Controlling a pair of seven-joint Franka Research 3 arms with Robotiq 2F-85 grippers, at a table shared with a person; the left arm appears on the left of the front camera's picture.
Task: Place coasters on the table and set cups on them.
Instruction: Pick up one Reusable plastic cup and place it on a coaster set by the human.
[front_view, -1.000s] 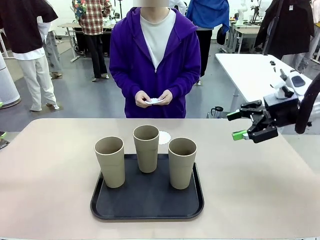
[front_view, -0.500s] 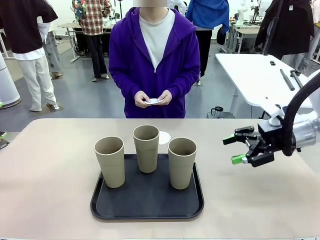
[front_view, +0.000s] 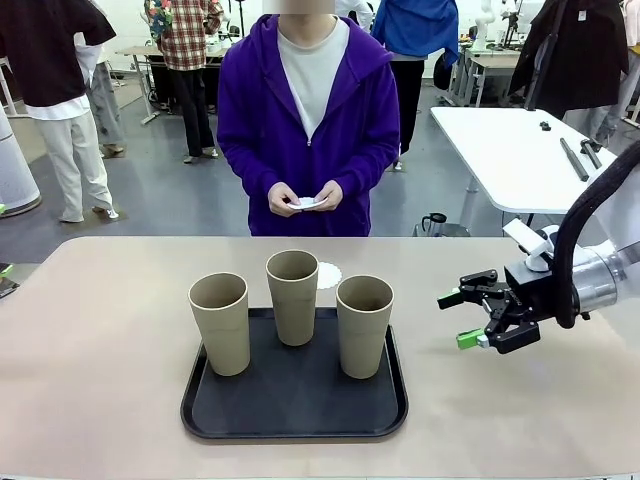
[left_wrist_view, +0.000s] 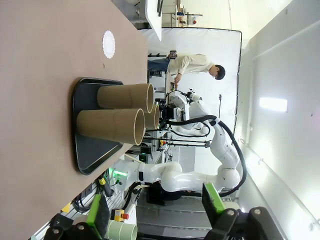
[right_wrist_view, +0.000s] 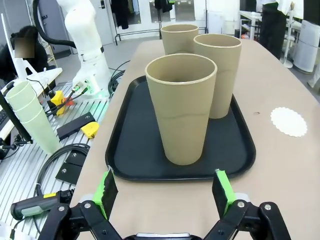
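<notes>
Right, nearest me the black tray (front_view: 290, 410) sits on the table (front_view: 100, 340) with all three cups (front_view: 364, 325) upright on it, and my right gripper (front_view: 456, 319) hangs just off its right side, jaws spread wide and empty, facing the closest cup. My left gripper (left_wrist_view: 155, 207) is likewise spread wide and empty, well back from the tray. Behind the tray one coaster (front_view: 328, 274) lies flat on the table, and past the far edge the person's hands (front_view: 285, 198) hold something small and white.
</notes>
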